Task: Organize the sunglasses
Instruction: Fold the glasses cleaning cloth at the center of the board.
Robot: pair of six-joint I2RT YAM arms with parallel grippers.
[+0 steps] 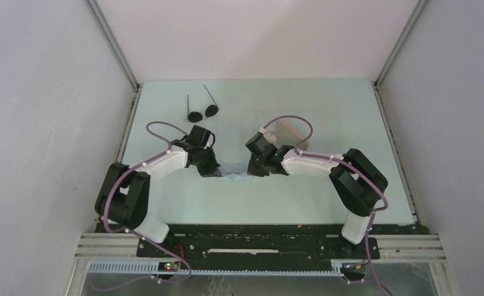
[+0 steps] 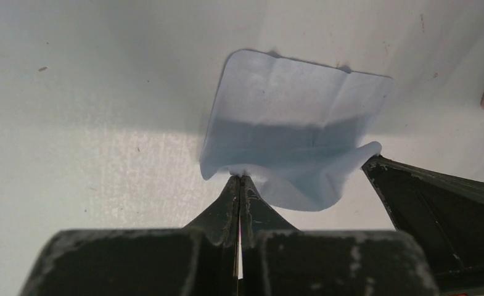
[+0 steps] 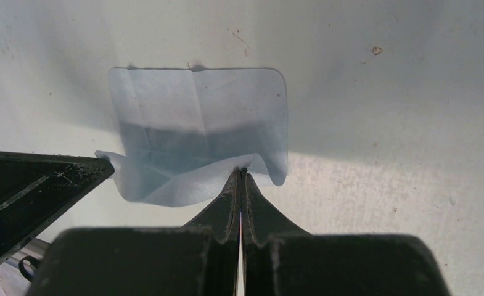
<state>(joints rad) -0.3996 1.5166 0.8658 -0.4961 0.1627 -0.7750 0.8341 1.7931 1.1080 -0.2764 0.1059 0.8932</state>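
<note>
The sunglasses (image 1: pixel 203 112) are seen on the far left of the tabletop (image 1: pixel 325 105), apart from and beyond the left end effector (image 2: pixel 240 179). That end effector is clamped on one near corner of a light blue cloth (image 2: pixel 295 117); the right end effector (image 3: pixel 242 172) is clamped on the other.

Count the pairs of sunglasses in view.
1. The sunglasses lie at the far left of the table, beyond the left gripper and apart from it, temples unfolded. Another pair under the robot arms would be hidden.
</note>
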